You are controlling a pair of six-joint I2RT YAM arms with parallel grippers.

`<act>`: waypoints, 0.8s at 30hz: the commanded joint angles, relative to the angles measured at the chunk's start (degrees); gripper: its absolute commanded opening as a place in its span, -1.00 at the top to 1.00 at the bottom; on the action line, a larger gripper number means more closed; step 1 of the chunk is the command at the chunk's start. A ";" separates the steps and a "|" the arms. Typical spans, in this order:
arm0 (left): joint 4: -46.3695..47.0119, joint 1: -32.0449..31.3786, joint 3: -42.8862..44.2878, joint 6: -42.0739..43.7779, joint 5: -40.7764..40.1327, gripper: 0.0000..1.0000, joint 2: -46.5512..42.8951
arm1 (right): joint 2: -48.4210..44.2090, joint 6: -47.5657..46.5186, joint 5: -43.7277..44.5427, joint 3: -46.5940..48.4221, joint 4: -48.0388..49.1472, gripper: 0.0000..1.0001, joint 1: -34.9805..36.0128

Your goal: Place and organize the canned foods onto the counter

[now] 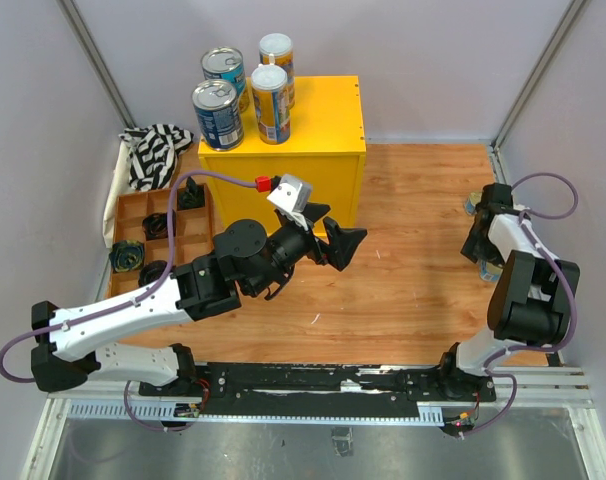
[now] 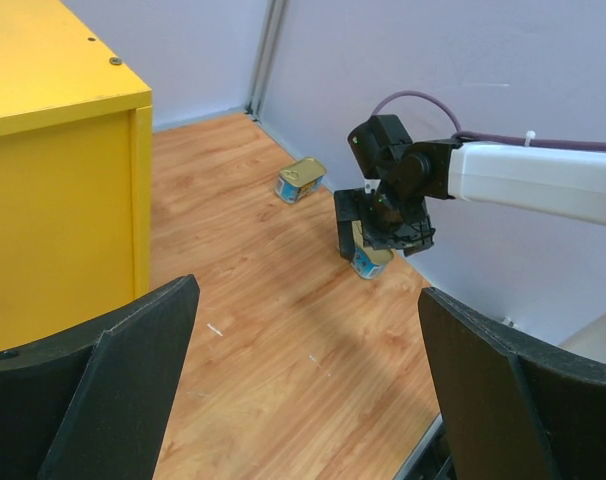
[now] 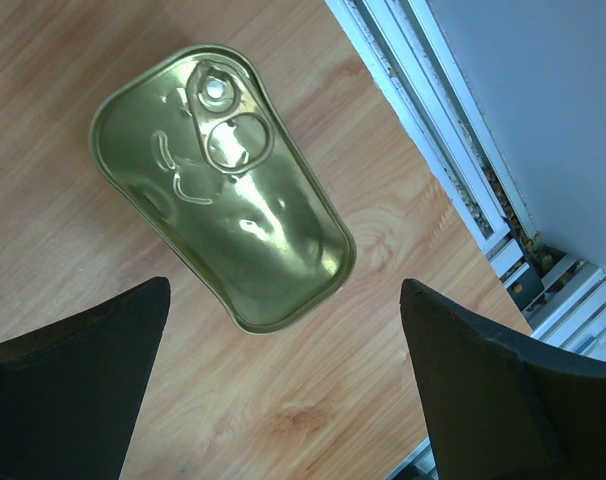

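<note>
Cans bunched at the far left of the yellow counter, a big smooth box with a flat top and square corners. Front wide can and back wide can: round, blue paper labels, shiny silver tops. Just right of them, front slim can and back slim can: taller, thinner, yellow and blue, with white lids. All four upright, long way straight up and down, close together.

Two flat gold tins down on the brown wood table, far over on the right, well apart from the counter. Near tin: shiny metal, a little dented, round corners, ring pull at one end. Lying flat, top up, long way nearly in line with the white rail by the right wall. Far tin: gold top, blue side, a bit farther toward the far wall.

Left jaws wide apart, black and chunky, nothing between them, up in the air just in front of the counter's near side. Right jaws wide apart too, down over the near tin, not clamped on it. Touching it or not: cannot tell.
</note>
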 commanded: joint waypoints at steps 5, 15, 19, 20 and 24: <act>0.40 -0.59 1.21 -1.09 -2.77 -0.91 0.04 | 5.24 2.09 -3.69 4.05 0.21 -0.97 -1.71; -1.47 -1.34 1.88 -1.18 -4.85 -0.89 -0.17 | 7.97 2.38 -6.63 5.49 0.30 -0.88 -2.04; -1.74 -1.63 2.21 -1.10 -5.46 -0.89 -0.19 | 7.59 1.85 -8.91 4.56 1.36 -0.72 -2.05; -1.76 -1.84 2.28 -1.03 -5.67 -0.89 -0.11 | 7.45 1.67 -9.66 4.29 1.62 -0.67 -2.06; -1.89 -2.54 2.52 -0.92 -6.40 -0.88 -0.16 | 6.31 0.90 -12.39 3.12 2.63 -0.41 -1.89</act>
